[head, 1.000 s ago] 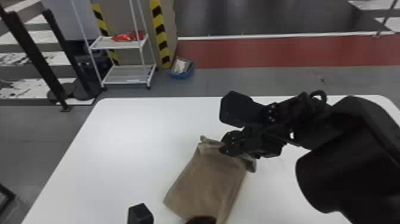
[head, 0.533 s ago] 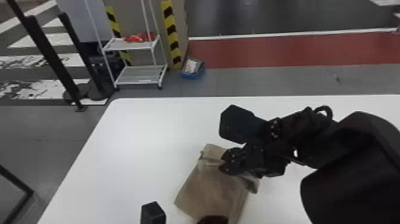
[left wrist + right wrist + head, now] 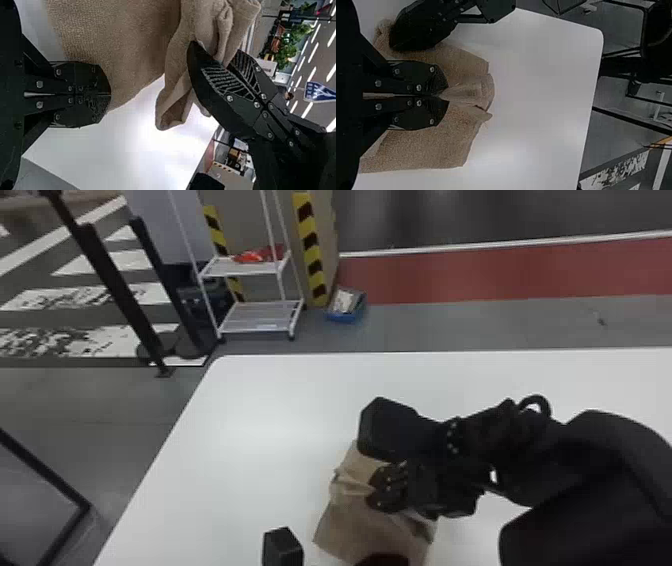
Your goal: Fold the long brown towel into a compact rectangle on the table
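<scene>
Here, in the head view, the brown towel (image 3: 350, 520) on the table (image 3: 250, 440) is partly hidden by the right gripper (image 3: 375, 492). The left gripper (image 3: 382, 561), near, is cut off. In the left wrist view, its fingers are squeezed together. In the right wrist view, a towel fold is pinched by the right gripper.

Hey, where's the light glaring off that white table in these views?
Head view: soft sheen on the table, left of the towel; left wrist view: stronger, white glare beside the towel; right wrist view: a mild bright patch near it.
</scene>
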Controlling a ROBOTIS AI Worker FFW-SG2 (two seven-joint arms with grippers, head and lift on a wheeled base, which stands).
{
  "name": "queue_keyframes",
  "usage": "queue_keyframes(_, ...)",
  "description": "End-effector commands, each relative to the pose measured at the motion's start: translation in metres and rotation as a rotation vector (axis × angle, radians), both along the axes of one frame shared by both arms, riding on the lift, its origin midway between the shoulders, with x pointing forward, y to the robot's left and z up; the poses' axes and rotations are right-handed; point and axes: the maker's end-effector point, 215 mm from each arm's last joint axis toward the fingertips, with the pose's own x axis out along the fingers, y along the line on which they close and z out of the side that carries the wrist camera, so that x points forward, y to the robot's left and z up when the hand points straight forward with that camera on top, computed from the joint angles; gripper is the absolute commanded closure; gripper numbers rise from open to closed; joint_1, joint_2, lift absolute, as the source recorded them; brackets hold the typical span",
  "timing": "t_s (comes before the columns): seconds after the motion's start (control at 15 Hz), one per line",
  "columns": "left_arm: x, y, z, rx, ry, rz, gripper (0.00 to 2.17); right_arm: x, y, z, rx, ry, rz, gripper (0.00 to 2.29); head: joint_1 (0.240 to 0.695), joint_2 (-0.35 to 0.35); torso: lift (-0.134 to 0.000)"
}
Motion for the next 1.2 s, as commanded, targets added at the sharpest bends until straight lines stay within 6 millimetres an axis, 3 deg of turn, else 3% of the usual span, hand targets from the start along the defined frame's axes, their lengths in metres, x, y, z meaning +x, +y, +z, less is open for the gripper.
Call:
queue_keyframes(0.0, 0.000, -0.002, 0.001, -0.009, -0.001, 0.007, 2.06, -0.011, 0.013, -0.005, 0.004, 0.013, 0.021, 1.11, 0.695, 0.238, -0.125)
queue_keyframes(0.4, 0.001, 0.001, 0.000, -0.006, -0.001, 0.012, 2.06, -0.029, 0.008, -0.016, -0.030, 0.052, 0.064, 1.11, 0.695, 0.276, -0.125)
queue_keyframes(0.73, 0.001, -0.001, 0.001, -0.008, -0.003, 0.010, 2.06, -0.031, 0.003, -0.022, -0.039, 0.050, 0.063, 1.11, 0.695, 0.265, -0.125)
queue_keyframes(1.13, 0.001, -0.002, 0.002, -0.009, -0.004, 0.008, 2.06, -0.038, 0.019, -0.023, -0.024, 0.052, 0.071, 1.11, 0.695, 0.275, -0.125)
